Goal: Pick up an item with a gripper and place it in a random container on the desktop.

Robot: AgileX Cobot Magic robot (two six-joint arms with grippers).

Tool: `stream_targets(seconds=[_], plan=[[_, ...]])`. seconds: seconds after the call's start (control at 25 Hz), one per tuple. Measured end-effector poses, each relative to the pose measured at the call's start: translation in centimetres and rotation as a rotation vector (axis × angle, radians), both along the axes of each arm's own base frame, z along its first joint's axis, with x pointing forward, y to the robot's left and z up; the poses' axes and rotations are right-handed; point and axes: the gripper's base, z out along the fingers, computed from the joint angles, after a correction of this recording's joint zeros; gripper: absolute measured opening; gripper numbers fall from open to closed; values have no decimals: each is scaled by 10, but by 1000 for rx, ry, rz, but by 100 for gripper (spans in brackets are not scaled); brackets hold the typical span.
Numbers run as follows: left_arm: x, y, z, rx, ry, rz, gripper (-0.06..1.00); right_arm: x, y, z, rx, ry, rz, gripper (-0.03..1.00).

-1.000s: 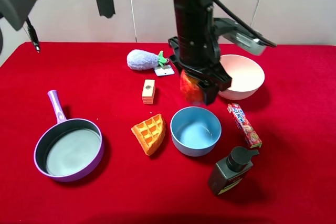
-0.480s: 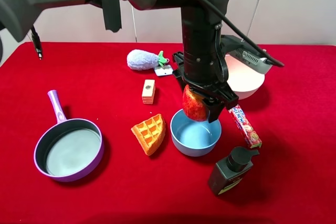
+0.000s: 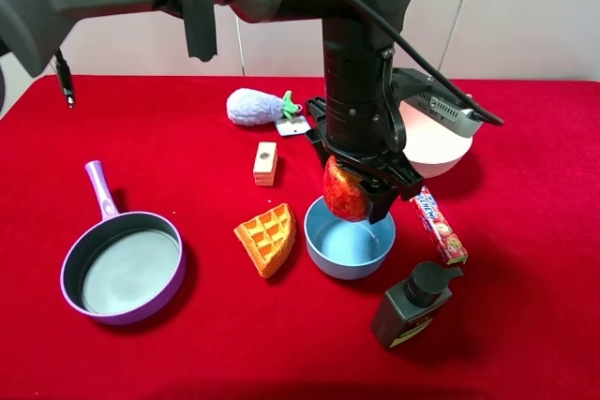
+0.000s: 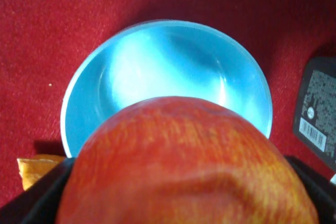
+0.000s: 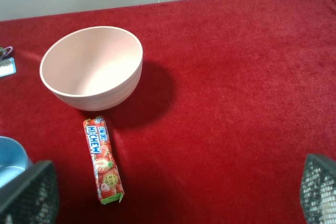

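We saw the left jaws closed on the apple (image 3: pixel 345 189), one dark finger on each side of it. In the high view the fruit hung over the far rim of the blue bowl (image 3: pixel 342 267), and we could not tell whether it touched that rim. In the left wrist view the apple (image 4: pixel 184 166) filled the near half of the picture, red streaked with orange-yellow. The blue bowl (image 4: pixel 157 61) lay straight beneath it, and what we could see of its inside was bare.

The bowl stood on the red worktop (image 3: pixel 525 231). The waffle wedge (image 3: pixel 267 237) lay just beside it on the left arm's side. The candy pack (image 3: pixel 437 224) lay just beside it on the right arm's side. A dark pump bottle (image 3: pixel 412 304) stood nearer the front edge, close to both bowl and pack.

The pink bowl (image 3: pixel 441 152) sat behind the candy pack, partly hidden by the arm. Farther along that back row we noted a purple plush eggplant (image 3: pixel 253 107), with a small pale block (image 3: pixel 265 163) in front of it. The purple frying pan (image 3: pixel 122 267) rested well apart, at the far left.

The right jaws stood wide open with nothing between them. Only their meshed fingertips (image 5: pixel 26 195) showed, at two corners of the right wrist view. Past them lay the pink bowl (image 5: pixel 92 64) and the candy pack (image 5: pixel 103 160).
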Motion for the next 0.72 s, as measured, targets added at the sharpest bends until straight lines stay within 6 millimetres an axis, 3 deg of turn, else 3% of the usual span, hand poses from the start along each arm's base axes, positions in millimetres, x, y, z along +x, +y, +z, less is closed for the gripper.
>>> stream_targets(seconds=[0.4,0.6,0.72], plan=[[0,0,0,0,1,8,71,0,0,0,0,0,0,69],[0,0,0,0,2,15,90,0,0,0,0,0,0,69],[0,0,0,0,2,15,94,0,0,0,0,0,0,69]])
